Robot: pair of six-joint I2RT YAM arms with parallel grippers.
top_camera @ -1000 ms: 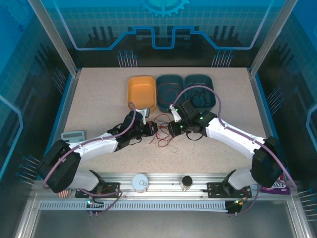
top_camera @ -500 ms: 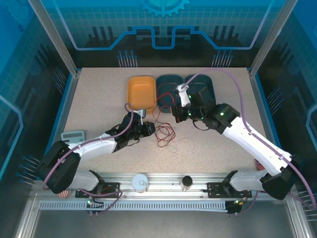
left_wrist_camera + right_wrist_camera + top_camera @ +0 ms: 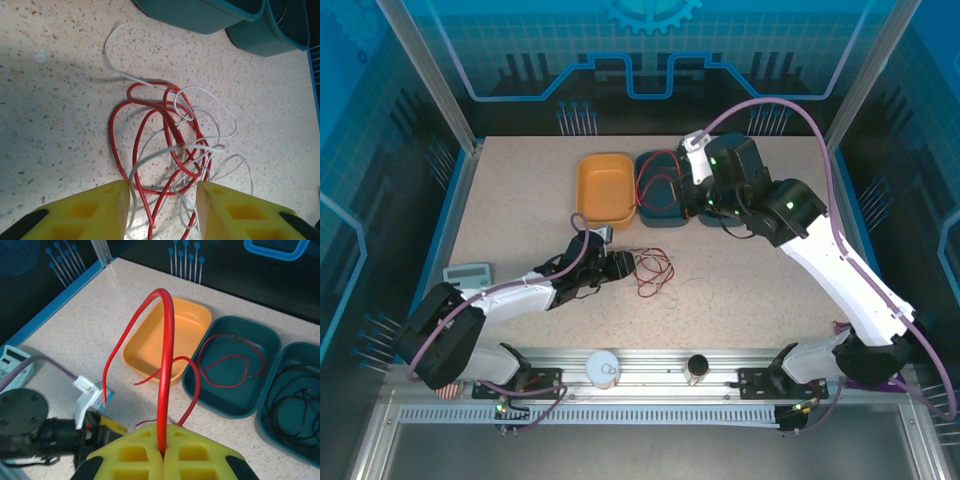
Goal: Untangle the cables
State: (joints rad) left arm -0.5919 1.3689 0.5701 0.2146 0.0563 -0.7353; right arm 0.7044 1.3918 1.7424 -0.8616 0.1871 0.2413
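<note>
While the right gripper pinches a red cable, the left gripper gapes astride the red-and-white tangle on the worktop; one teal bin holds a red loop, the next bin seemingly black cables.

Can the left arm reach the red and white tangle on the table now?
Probably yes: the left gripper is open at the edge of the tangle, strands lie between its fingers, and nothing blocks it. The right gripper holds a red cable aloft.
</note>
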